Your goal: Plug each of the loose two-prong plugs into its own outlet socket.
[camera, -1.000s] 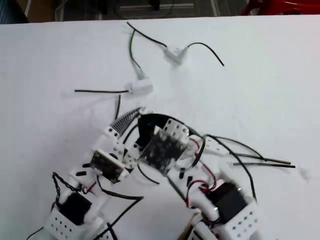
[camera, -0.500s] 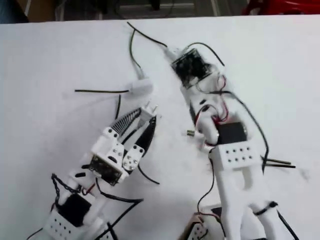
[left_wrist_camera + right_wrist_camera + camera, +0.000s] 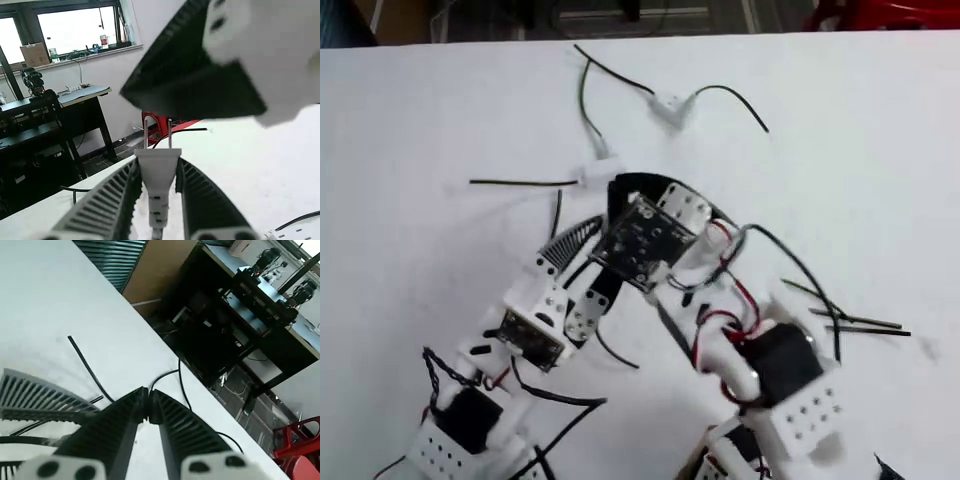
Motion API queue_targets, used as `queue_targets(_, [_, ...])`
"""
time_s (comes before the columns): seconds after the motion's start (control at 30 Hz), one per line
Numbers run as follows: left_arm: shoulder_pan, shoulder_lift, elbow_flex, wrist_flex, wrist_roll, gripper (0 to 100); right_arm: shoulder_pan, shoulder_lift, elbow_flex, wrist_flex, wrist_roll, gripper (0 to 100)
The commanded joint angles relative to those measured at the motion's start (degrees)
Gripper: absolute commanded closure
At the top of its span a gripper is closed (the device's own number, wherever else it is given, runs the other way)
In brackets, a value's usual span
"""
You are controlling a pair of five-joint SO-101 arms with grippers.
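Right gripper [image 3: 149, 395] swung back, covering plug [image 3: 157, 172]

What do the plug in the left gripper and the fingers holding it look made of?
Plug: smooth white body, likely moulded plastic; its two prongs are thin and pale grey, seemingly bare metal. Fingers: black with ridged inner faces, probably printed plastic, though a rubbery material can't be ruled out.

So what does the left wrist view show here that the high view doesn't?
Left wrist view: a two-prong plug clamped between the left gripper's ribbed fingers, prongs pointing away. High view: a far connector piece and a near connector piece, each with black leads, loose on the table beyond both arms. Both: the right arm hanging over the left gripper's tip.
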Motion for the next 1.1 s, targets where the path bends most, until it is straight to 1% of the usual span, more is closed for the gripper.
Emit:
queue_targets(0.0, [0.57, -0.66, -1.14, 0.18, -0.44, 98, 2.51, 1.36, 5.8, -9.8, 2.99, 97.9])
queue_targets(0.07, [0.48, -0.66, -1.23, 0.18, -0.44, 98, 6.46, 4.09, 9.58, -16.13, 4.92, 97.9])
queue_targets(0.13, [0.48, -0.66, -1.23, 0.18, -0.44, 98, 11.21, 8.31, 12.22, -21.76, 5.01, 97.9])
queue_targets(0.27, [0.48, -0.66, -1.32, 0.18, -0.26, 98, 19.3, 19.38, 11.16, -28.26, 5.36, 97.9])
queue_targets(0.4, [0.48, -0.66, -1.32, 0.18, -0.18, 98, 24.4, 26.77, 5.1, -28.0, 4.92, 97.9])
queue_targets(0.47, [0.48, -0.66, -1.23, 0.18, -0.26, 98, 25.54, 26.59, 1.58, -25.36, 4.92, 97.9])
queue_targets(0.53, [0.48, -0.66, -1.23, 0.18, -0.26, 98, 25.54, 24.22, -2.64, -20.53, 4.92, 97.9])
queue_targets(0.67, [0.48, -0.66, -1.14, 0.18, -0.18, 98, 20.7, 15.25, -9.23, -9.71, 4.92, 97.9])
queue_targets(0.73, [0.48, -0.66, -1.14, 0.18, -0.18, 98, 15.78, 9.54, -10.2, -5.49, 5.01, 97.9])
queue_targets(0.83, [0.48, -0.66, -1.14, 0.18, -0.18, 98, 6.55, 2.59, -9.58, -0.92, 5.36, 97.9])
queue_targets(0.9, [0.48, -0.66, -1.05, 0.18, -0.35, 98, 0.75, -0.4, -7.65, -0.13, 5.45, 97.9])
queue_targets(0.97, [0.48, -0.66, -1.05, 0.18, -0.35, 98, -3.03, -1.54, -5.01, -0.57, 5.45, 97.9])
queue_targets(1.07, [0.48, -0.66, -1.05, 0.18, -0.35, 98, -3.82, -1.19, 0.44, -4.88, 5.54, 97.9])
